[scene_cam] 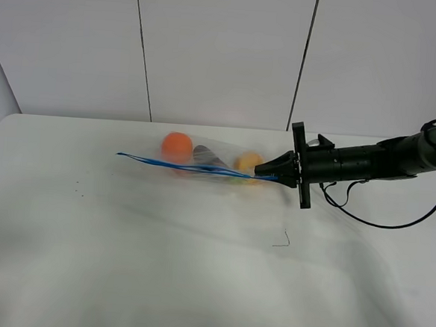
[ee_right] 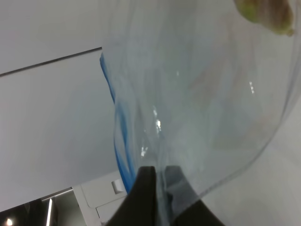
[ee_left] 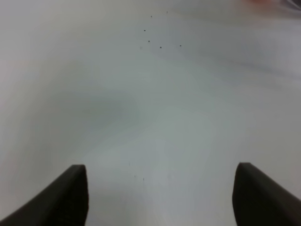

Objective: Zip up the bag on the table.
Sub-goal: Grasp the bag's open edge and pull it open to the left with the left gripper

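The clear bag (scene_cam: pixel 203 162) lies at the back middle of the white table (scene_cam: pixel 158 271), its blue zipper strip (scene_cam: pixel 155 159) running left to right. Inside show an orange (scene_cam: pixel 176 146), a dark eggplant (scene_cam: pixel 207 157) and a yellow fruit (scene_cam: pixel 248 163). My right gripper (scene_cam: pixel 268 174) is shut on the bag's right end at the zipper. The right wrist view has the plastic (ee_right: pixel 202 94) and the blue strip (ee_right: pixel 120 132) pinched in that gripper (ee_right: pixel 160 176). In the left wrist view my left gripper (ee_left: pixel 160 169) stands open over bare table (ee_left: pixel 150 94), holding nothing. The left arm is out of the high view.
A thin dark thread (scene_cam: pixel 282 241) lies on the table in front of the right arm. A black cable (scene_cam: pixel 379 220) loops under that arm. Tiny dark specks (scene_cam: pixel 77 192) dot the left side. White wall panels close off the far edge.
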Robot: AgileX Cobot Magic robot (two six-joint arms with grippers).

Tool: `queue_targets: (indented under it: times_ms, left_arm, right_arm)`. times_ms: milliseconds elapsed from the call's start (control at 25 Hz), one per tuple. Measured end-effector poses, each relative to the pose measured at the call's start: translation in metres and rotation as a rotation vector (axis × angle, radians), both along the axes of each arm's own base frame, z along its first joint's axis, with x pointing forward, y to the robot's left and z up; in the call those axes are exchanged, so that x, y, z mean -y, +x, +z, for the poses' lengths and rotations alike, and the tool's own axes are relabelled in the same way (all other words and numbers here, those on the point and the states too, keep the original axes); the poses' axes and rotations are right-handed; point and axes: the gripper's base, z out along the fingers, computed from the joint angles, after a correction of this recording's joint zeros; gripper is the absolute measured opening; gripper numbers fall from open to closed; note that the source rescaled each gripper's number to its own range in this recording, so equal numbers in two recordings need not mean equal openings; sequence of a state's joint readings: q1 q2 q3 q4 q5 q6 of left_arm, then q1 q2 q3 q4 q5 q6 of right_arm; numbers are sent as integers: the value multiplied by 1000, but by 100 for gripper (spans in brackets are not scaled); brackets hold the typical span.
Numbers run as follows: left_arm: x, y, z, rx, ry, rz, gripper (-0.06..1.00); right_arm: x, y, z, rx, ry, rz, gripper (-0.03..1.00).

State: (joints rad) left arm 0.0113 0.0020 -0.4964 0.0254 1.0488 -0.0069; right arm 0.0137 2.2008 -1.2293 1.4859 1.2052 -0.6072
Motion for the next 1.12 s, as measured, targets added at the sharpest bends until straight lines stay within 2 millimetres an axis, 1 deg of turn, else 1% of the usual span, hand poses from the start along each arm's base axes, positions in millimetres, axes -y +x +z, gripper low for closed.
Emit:
queue_targets:
  times_ms: [40,120,200,240,360,480,560,640,720,760,880,1000,1120]
  left_arm:
    - [0,1,3,3,6,-4,90]
    - [0,9,16,12,5,-3,90]
    - [0,22,36,15,5,-3,90]
    - [0,31,45,-4,5,-3,90]
    - [-1,62,79,-57,4,-3,90]
    - [-1,101,104,-118,3,-3,90]
    - [-2,130,115,-159,13,-12,90]
    - [-2,157,127,-158,58,-48,90]
    - [-2,186,130,-157,143,-117,90]
    - [-2,200,132,-135,215,-173,90]
    - [-3,234,127,-71,422,-315,90]
    - [-3,266,123,56,695,-459,90]
    - [-3,292,123,188,911,-516,90]
  right_arm:
    - [0,0,0,0,0,0,0]
    - [0,0,0,0,1,-1,0]
    - [0,0,0,0,1,-1,0]
    - [0,0,0,0,1,-1,0]
    - [0,0,0,0,1,-1,0]
    - [0,0,0,0,1,-1,0]
    - [0,0,0,0,1,-1,0]
    - [0,0,0,0,1,-1,0]
    - [0,0,0,0,1,-1,0]
    - [0,0,0,0,1,-1,0]
    - [0,0,0,0,1,-1,0]
    - [0,0,0,0,1,-1,0]
    - [0,0,0,0,1,-1,0]
